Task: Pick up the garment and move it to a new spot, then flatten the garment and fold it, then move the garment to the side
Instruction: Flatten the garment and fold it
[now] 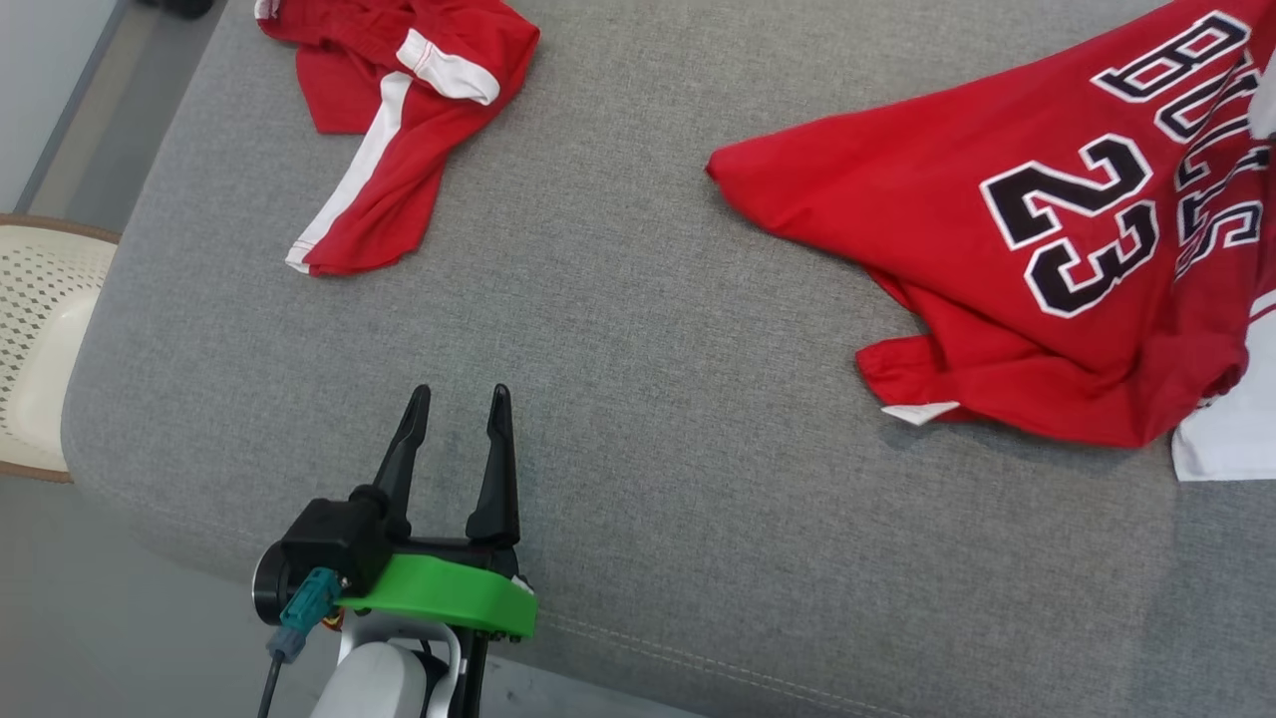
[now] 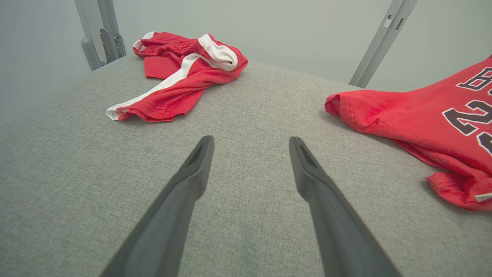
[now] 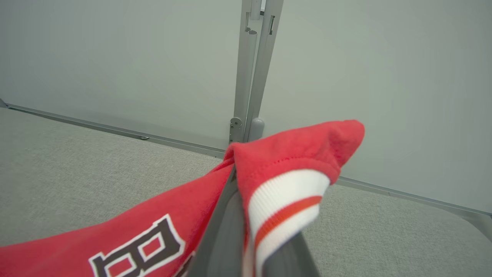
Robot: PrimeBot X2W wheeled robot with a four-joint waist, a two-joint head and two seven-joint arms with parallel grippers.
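Note:
The garment is a red jersey (image 1: 997,259) with a black and white "23". It lies rumpled on the right of the grey cushion (image 1: 638,329), and its near part shows in the left wrist view (image 2: 415,115). In the right wrist view my right gripper (image 3: 239,196) is shut on the jersey's (image 3: 292,150) red edge with white and red striped trim, which is lifted off the cushion. My left gripper (image 1: 461,394) stands open over bare cushion at the lower left, far from the jersey. Nothing is between its fingers (image 2: 251,141).
Red shorts (image 1: 399,110) with a white stripe lie crumpled at the back left (image 2: 184,84). A pale perforated basket stands beyond the cushion's left edge. Grey metal posts (image 3: 250,77) rise behind the cushion before a plain wall. A white shape (image 1: 1226,429) is at the right edge.

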